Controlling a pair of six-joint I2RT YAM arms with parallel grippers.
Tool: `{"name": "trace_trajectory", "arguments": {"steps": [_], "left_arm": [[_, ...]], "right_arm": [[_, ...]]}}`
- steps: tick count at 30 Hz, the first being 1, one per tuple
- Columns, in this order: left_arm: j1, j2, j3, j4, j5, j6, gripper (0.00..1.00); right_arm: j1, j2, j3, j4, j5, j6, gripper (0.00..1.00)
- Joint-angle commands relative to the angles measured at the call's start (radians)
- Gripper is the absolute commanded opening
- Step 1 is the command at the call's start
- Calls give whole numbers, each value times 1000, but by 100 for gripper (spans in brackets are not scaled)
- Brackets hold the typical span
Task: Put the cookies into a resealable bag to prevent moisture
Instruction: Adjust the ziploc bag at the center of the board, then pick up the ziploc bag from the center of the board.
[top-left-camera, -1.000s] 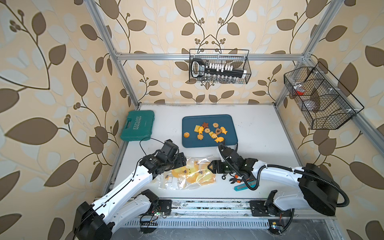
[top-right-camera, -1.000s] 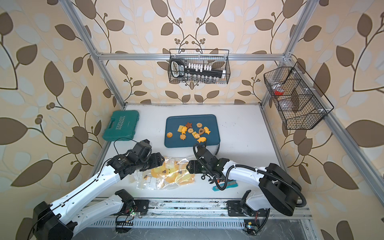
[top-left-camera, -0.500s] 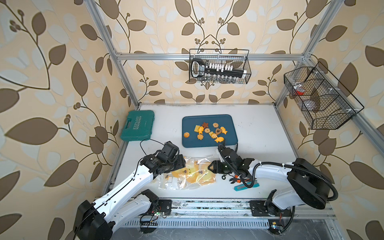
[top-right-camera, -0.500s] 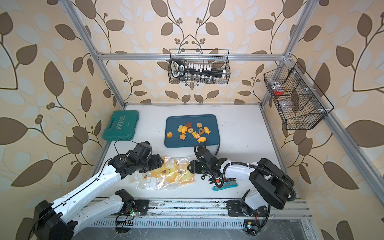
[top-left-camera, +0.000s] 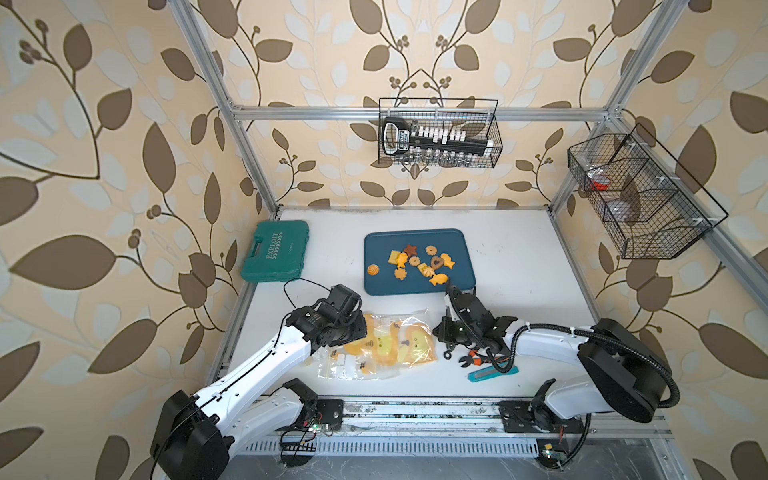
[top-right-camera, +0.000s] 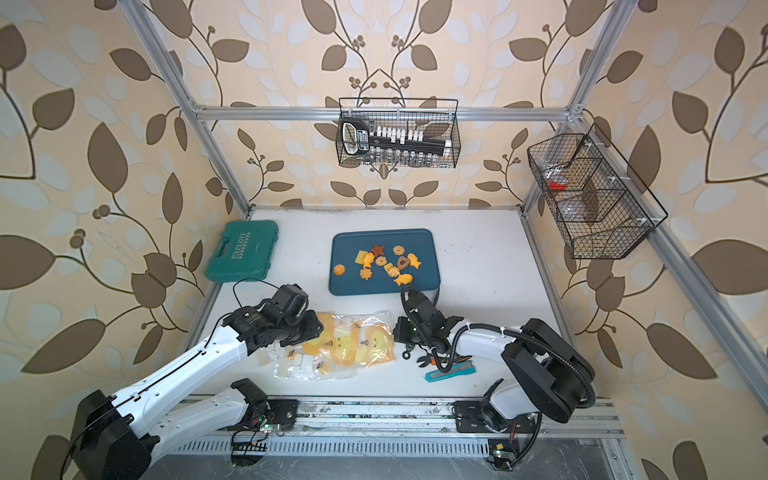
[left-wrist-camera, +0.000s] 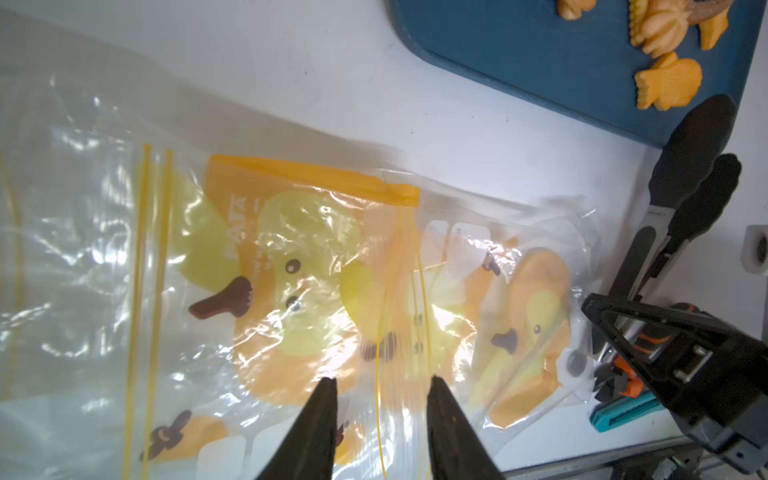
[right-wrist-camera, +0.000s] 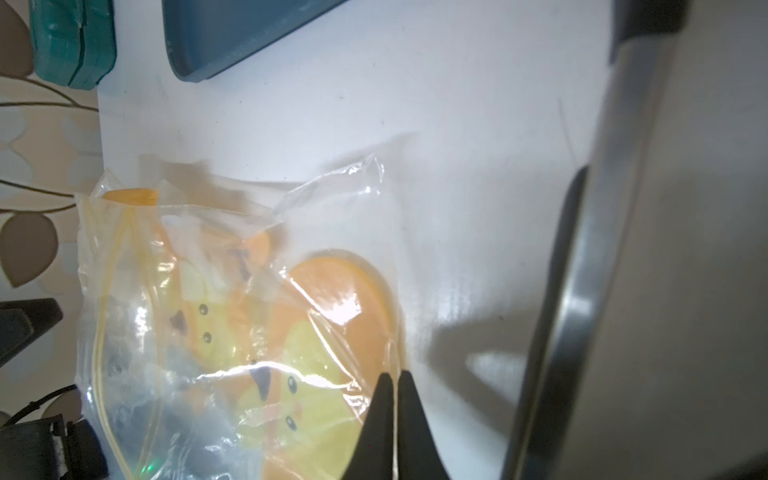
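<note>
Within the last second the right gripper (right-wrist-camera: 392, 380) had closed tight on the right edge of a duck-printed bag (top-left-camera: 390, 345) near the table's (top-left-camera: 519, 257) front edge. The left gripper (left-wrist-camera: 380, 384) had narrowed but stood apart over the zip line. The cookies (top-left-camera: 419, 264) all lay on the tray (top-left-camera: 457, 249) behind, so opening the bag probably came next.

The cookies (top-left-camera: 414, 261) are small orange, yellow and brown fish, flowers, a star and a heart. They lie flat, clustered on the blue tray (top-left-camera: 457, 245), one stray at nine o'clock. Clear, crumpled, overlapping duck-print resealable bags (top-left-camera: 390, 347) lie at the tray's six o'clock.
</note>
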Motion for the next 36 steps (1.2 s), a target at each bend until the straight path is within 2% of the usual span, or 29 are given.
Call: {"name": "trace_trajectory", "arguments": {"steps": [1,6,10,14,22,26,31,34,36], "left_arm": [[-7,0,-10,-32,-10,-11,28],[-7,-12,-15,-94,-52,-50,21],[-7,-14,-51,-28,46,-42,19],[-7,-22,-65,23,83,-38,20],[-7,-17,-96,108,128,-65,29],[-8,-15,-130,176,170,-81,43],[-8,-12,-193,287,258,-160,54],[-9,-15,-234,388,317,-225,56],[-9,-16,-250,441,340,-260,52]], "right_arm": [[-8,-6,-20,-44,25,9,3],[-9,5,-16,-48,33,11,1],[-8,10,-19,-42,27,18,1],[-9,17,-17,-33,14,19,1],[-9,24,-22,-37,9,19,1],[-8,25,-23,-38,14,20,1],[-8,21,-43,-21,39,106,1],[-9,16,-72,21,52,179,0],[-8,11,-95,59,60,231,0]]}}
